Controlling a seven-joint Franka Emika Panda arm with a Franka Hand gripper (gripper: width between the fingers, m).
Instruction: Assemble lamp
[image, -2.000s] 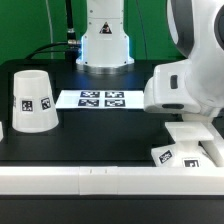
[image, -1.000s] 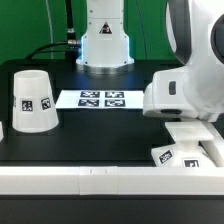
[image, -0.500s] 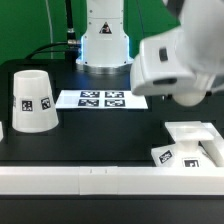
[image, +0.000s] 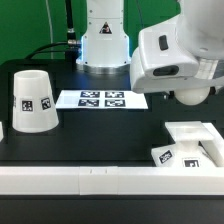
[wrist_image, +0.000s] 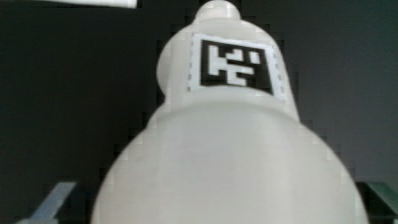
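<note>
Over the black table (image: 100, 135) our arm (image: 175, 55) hangs high toward the exterior view's right, up and away from the stepped base (image: 192, 140), which lies beside the border wall (image: 60, 180). The shade (image: 30, 100) stands mouth-down well apart, at the exterior view's left. In the wrist view the bulb (wrist_image: 214, 130) fills our gripper (wrist_image: 217, 197), so we judge the claw clenched on it, mid-carry. Next we must lower it upright over the base's centre and seat it.
</note>
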